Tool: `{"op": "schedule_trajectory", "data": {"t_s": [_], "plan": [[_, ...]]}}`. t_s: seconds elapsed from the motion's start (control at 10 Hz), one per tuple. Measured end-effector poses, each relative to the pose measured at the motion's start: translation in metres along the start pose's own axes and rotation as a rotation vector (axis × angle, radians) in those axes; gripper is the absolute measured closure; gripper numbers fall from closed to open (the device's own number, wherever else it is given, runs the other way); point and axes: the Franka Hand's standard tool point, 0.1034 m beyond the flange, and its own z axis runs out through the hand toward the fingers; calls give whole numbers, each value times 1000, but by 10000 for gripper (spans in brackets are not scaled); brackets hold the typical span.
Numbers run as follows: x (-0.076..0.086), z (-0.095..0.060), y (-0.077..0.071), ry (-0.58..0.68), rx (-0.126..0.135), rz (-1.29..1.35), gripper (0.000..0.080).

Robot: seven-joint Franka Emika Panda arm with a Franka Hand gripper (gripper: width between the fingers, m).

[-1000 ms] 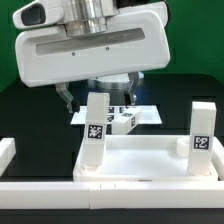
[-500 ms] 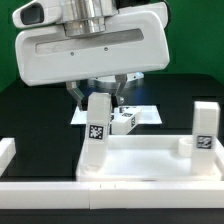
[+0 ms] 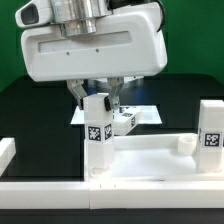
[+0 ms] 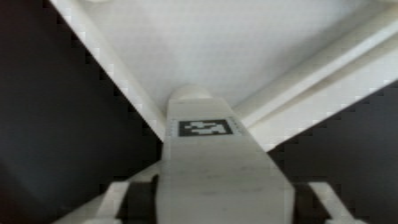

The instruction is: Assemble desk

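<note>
End effector clamped on a leg
This leg is upright at the corner of the tabletop on the exterior view's left; a second leg stands at the right corner

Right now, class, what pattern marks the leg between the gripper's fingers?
A black-and-white square tag on the white leg, clearest in the exterior view.

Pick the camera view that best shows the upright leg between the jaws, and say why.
The exterior view: it shows the leg at full height, upright at a corner of the tabletop on that view's left, its tag facing the camera, jaws closed on its top. The wrist view shows only its top end and one tag.
</note>
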Motion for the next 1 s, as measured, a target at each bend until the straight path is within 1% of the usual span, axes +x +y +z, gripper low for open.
{"op": "schedule_trajectory", "data": {"t_s": [0.1,0.2,0.3,0.4,0.6,0.7,0.8,0.9,1.0], "plan": [[3,0,-1,-18,4,162,506],[-1,1,-1,-45,7,369,506],[-5,3,-1,-98,3,565,507],[-1,2,0,-94,2,595,507],[-2,3,-1,-90,3,524,509],[-2,1,-3,-83,4,382,332],[2,-2,-3,-75,13,213,215],[3,-3,-3,-68,8,58,215],[3,-2,-3,-68,7,12,163]]}}
